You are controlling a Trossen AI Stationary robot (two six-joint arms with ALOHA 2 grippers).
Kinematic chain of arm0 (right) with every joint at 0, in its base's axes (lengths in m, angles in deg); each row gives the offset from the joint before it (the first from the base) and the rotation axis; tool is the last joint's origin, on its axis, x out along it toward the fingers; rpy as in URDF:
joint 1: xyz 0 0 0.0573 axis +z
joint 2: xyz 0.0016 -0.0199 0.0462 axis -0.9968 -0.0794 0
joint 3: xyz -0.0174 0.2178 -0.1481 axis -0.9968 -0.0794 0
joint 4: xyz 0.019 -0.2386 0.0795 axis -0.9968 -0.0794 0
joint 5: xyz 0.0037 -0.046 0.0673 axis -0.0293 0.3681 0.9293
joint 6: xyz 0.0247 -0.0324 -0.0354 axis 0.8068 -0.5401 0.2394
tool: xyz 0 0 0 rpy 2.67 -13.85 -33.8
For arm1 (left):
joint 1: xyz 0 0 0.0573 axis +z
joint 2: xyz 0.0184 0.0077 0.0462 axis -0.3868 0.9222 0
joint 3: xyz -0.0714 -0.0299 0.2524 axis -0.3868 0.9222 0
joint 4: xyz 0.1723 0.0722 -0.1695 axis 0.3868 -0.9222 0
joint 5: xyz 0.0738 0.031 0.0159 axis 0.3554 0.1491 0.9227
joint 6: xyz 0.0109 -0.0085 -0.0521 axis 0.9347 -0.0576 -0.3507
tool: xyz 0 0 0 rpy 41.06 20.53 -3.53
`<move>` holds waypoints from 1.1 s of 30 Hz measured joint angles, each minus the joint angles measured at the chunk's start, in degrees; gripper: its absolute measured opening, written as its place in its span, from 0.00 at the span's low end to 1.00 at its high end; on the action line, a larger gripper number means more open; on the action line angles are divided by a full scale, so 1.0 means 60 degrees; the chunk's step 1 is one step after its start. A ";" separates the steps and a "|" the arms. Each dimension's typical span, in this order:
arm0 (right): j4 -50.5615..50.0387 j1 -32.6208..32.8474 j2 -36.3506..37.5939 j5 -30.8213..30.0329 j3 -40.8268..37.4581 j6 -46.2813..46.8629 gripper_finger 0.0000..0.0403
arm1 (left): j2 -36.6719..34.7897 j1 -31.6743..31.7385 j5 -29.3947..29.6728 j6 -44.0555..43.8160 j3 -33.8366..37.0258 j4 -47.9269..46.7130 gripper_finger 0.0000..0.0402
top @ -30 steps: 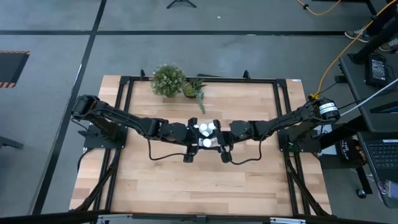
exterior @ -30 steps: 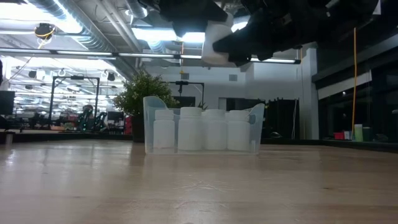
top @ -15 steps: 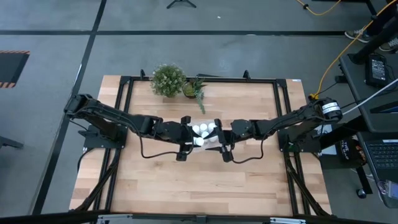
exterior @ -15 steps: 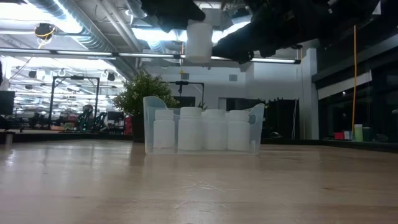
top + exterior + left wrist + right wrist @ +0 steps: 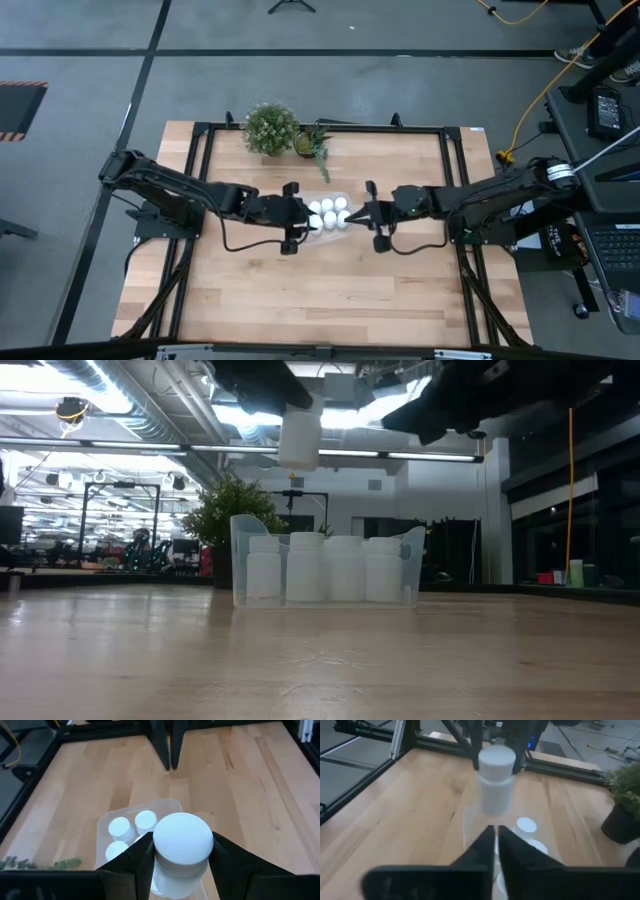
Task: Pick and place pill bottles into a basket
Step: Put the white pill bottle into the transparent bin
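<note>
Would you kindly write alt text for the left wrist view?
The left gripper holds a white pill bottle upright above the clear basket, where three bottle caps show. Beyond, the right gripper hangs shut over the wooden table.

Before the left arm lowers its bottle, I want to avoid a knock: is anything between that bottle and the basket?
Nothing visible blocks the drop. The left gripper holds the pill bottle above the basket, whose near row looks full of bottles. The right gripper is shut, off to one side.

No legible text, label or sign anywhere
</note>
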 joint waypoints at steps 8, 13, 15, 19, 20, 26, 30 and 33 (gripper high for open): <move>0.0056 0.0031 0.1354 0.0016 -0.1298 0.0233 0.02 | -0.0532 0.0004 0.0087 -0.0071 -0.0004 -0.0594 0.38; 0.0050 0.0253 0.1812 0.0080 -0.1951 0.1044 0.02 | -0.0547 -0.0040 0.0151 0.0082 -0.0003 -0.0780 0.38; 0.0299 0.0306 0.1864 0.0085 -0.2056 0.0995 0.03 | -0.0547 -0.0050 0.0311 0.0099 0.0051 -0.0755 0.38; 0.0467 0.0321 0.1864 0.0080 -0.2066 0.0738 0.01 | -0.0540 -0.0067 0.0605 -0.0293 0.0262 -0.0678 0.38; 0.0463 0.0321 0.1864 0.0080 -0.2066 0.0720 0.01 | -0.0540 -0.0083 0.0648 -0.0378 0.0378 -0.0518 0.38; 0.0463 0.0321 0.1864 0.0084 -0.2061 0.0750 0.02 | -0.0533 -0.0109 0.0937 -0.1136 0.1350 0.0056 0.38; 0.0482 0.0317 0.1864 0.0084 -0.2055 0.0756 0.02 | -0.0533 -0.0112 0.0945 -0.1063 0.1871 0.1163 0.38; 0.0526 0.0317 0.1864 0.0084 -0.2051 0.0756 0.02 | -0.0533 -0.0112 0.0940 -0.1001 0.2361 0.1878 0.38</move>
